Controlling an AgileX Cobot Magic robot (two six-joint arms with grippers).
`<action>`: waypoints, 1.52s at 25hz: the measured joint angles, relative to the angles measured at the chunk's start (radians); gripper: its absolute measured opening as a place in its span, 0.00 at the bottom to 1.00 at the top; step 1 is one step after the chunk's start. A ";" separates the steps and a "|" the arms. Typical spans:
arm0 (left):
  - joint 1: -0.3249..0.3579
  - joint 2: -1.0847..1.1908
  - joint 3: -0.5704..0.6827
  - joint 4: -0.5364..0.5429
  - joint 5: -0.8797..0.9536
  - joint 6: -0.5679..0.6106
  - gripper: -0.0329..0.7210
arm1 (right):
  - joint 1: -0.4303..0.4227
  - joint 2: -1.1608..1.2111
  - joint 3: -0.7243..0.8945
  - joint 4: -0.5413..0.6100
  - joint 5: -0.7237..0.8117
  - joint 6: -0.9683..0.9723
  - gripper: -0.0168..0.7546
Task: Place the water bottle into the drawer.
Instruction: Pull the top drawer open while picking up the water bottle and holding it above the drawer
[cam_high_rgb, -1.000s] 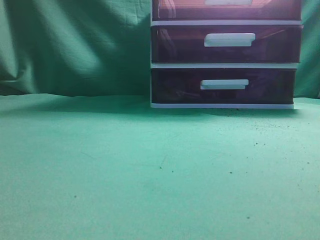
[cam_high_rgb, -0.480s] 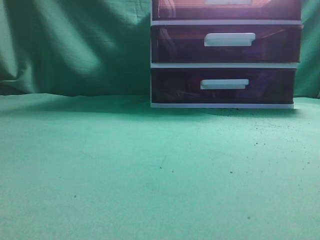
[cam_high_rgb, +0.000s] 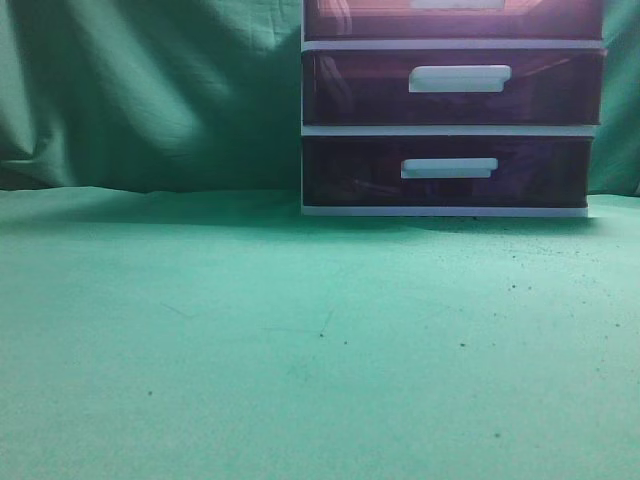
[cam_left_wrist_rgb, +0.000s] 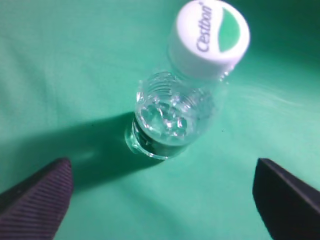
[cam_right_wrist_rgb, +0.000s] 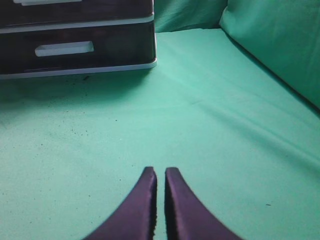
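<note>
Left wrist view: clear plastic water bottle with white cap (cam_left_wrist_rgb: 185, 95) stands upright on the green-clothed table (cam_left_wrist_rgb: 60, 75), long axis vertical, centred ahead between the spread, released fingers of the left tool (cam_left_wrist_rgb: 162, 195), untouched. Left arm is nearer. Right tool (cam_right_wrist_rgb: 160, 200) is clenched, empty, facing the white-framed unit; reddish-purple top drawer (cam_high_rgb: 455, 18) looks closed.

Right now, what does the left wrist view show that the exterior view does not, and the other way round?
Only the left wrist view shows the water bottle, standing upright with its white cap on, between the open left gripper fingers. Only the exterior view shows the drawer unit, with the top drawer cut off at the frame's edge. Both show the green cloth.
</note>
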 joint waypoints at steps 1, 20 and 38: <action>0.000 0.030 -0.016 0.000 0.000 0.002 0.89 | 0.000 0.000 0.000 0.000 0.000 0.000 0.09; 0.000 0.412 -0.182 0.051 -0.149 0.035 0.75 | 0.000 0.000 0.000 0.000 0.000 0.000 0.09; -0.035 0.364 -0.182 0.053 -0.169 0.059 0.44 | 0.000 0.000 0.000 0.000 0.000 0.000 0.09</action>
